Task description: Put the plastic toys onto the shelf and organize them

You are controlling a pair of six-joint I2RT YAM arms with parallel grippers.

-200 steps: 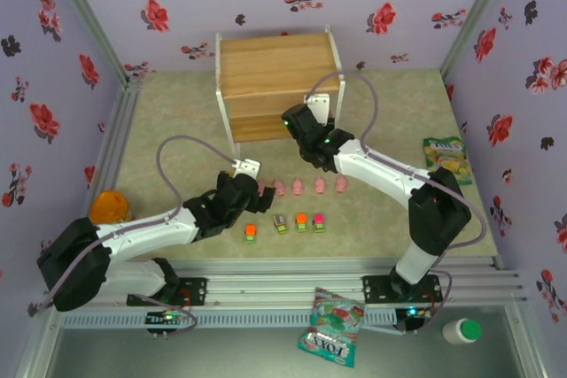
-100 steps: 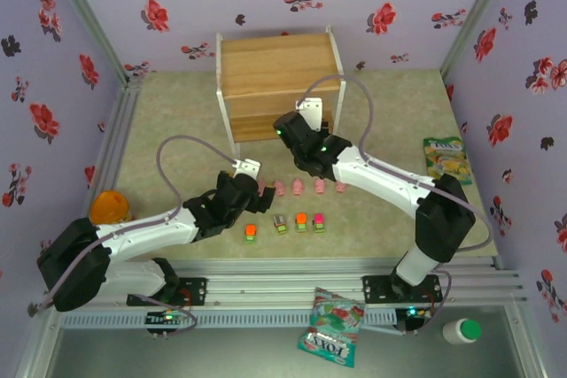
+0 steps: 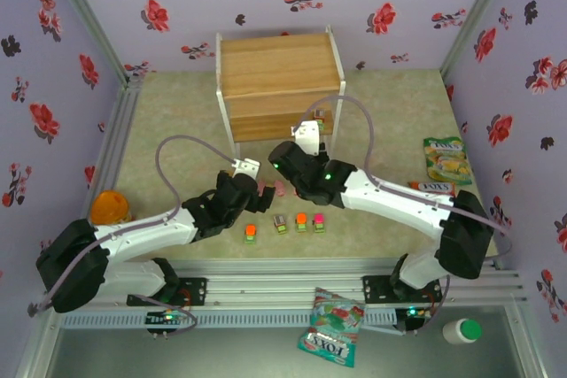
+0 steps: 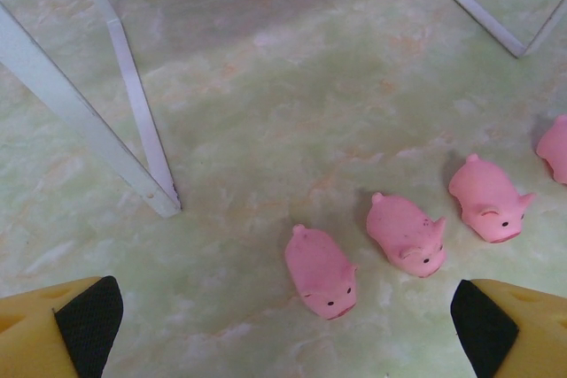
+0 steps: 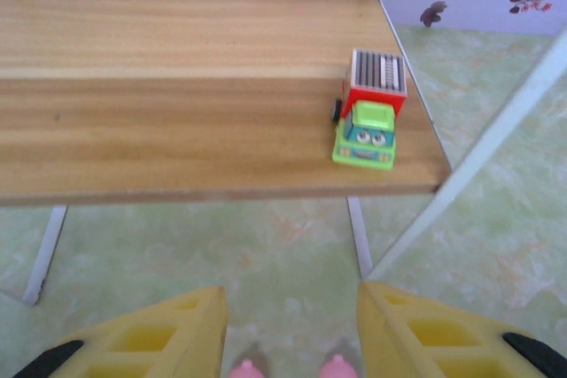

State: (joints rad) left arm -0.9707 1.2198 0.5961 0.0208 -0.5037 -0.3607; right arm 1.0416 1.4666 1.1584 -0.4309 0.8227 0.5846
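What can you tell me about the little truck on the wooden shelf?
The toy truck is small, blocky and looks plastic: a green cab with cartoon eyes, a red body behind and a grey ribbed top. It stands upright on a wooden board of the shelf, near its right front corner, cab facing the board's front edge. Only the board touches it.

Right claw (image 3: 285,173) pulled back from shelf (image 3: 279,77), now above pink pig row (image 3: 279,189).
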